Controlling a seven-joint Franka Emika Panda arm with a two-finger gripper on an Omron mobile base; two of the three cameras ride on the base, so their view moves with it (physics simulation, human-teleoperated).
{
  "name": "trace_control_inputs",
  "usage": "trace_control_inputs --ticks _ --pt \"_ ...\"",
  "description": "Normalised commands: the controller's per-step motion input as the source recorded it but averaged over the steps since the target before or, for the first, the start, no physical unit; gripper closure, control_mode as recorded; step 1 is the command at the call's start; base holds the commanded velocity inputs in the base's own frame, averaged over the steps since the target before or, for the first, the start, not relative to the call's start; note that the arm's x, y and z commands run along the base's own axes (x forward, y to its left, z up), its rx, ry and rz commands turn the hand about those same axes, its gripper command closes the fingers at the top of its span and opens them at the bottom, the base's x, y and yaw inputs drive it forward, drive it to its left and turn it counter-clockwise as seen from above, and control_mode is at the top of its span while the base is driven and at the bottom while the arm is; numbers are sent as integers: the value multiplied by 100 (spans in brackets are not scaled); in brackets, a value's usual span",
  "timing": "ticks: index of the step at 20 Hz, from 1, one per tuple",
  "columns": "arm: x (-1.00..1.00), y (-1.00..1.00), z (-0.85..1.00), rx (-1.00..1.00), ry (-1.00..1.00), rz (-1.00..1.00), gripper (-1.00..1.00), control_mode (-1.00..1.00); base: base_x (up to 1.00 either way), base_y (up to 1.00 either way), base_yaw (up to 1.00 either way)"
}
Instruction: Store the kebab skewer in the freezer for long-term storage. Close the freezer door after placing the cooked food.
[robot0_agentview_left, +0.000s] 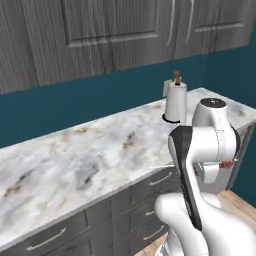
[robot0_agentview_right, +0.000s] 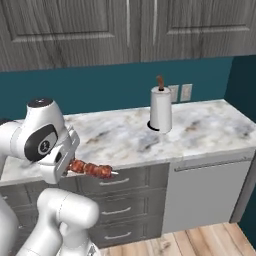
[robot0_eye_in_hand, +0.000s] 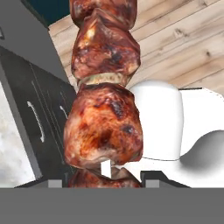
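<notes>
1. while held out level in front of the dark drawer fronts (robot0_agentview_right: 120, 200), kebab skewer (robot0_agentview_right: 91, 169) clamped partway along in gripper (robot0_agentview_right: 64, 167), fingers closed on it, pale tip pointing right.
2. in hand view, red-brown meat chunks (robot0_eye_in_hand: 104, 127) rising between the two finger tips (robot0_eye_in_hand: 52, 183), wood floor (robot0_eye_in_hand: 188, 48) behind.
3. paper towel roll (robot0_agentview_right: 161, 110) upright on marble counter (robot0_agentview_right: 210, 125), well apart from skewer.
4. grey wall cabinets (robot0_agentview_right: 125, 25) above teal wall.

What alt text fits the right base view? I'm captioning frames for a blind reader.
The white arm's gripper holds the kebab skewer out level, in front of the grey drawers. Behind, a paper towel roll stands on the marble counter, under grey wall cabinets.
</notes>
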Motion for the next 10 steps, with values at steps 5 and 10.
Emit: trace_control_inputs --ticks 5,10 --pt "0 0 0 0 0 0 100 100 -14 -65 -45" --pt "0 0 0 0 0 0 100 100 -17 -51 -45"
